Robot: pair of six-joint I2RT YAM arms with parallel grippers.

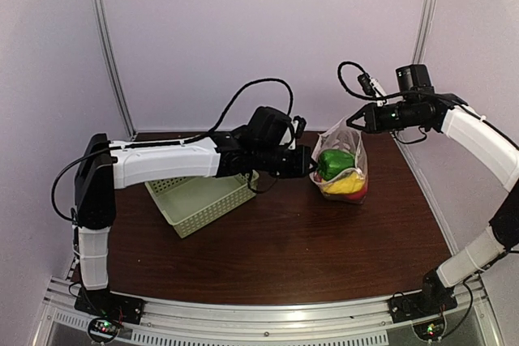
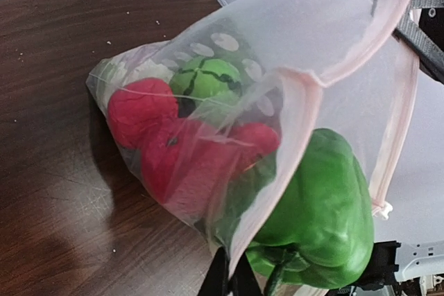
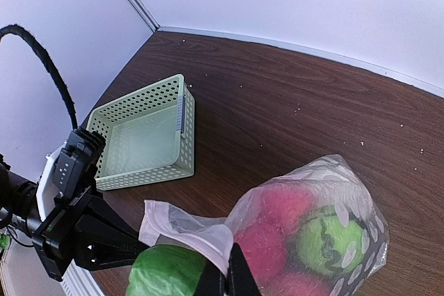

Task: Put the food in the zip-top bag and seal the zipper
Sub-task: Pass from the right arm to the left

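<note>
Clear dotted film, limp and slippery, the zip-top bag [image 1: 345, 137] sags on the desk [image 1: 284, 249] around light food [image 1: 336, 165], right claw [image 1: 350, 121] and left claw [image 1: 307, 164] each pinched shut on its mouth rim, where the stiffer zipper [image 2: 295, 123] likely offers the surest hold.

Top cam: high and behind, looking down and forward over the whole table [image 1: 284, 253]. Left wrist cam: low, right up against the bag [image 2: 333, 46], facing the far corner. Right wrist cam: just above the bag, looking down and across to the basket [image 3: 142, 143]. All three see the bag; the top and right wrist cams both see the basket.
</note>
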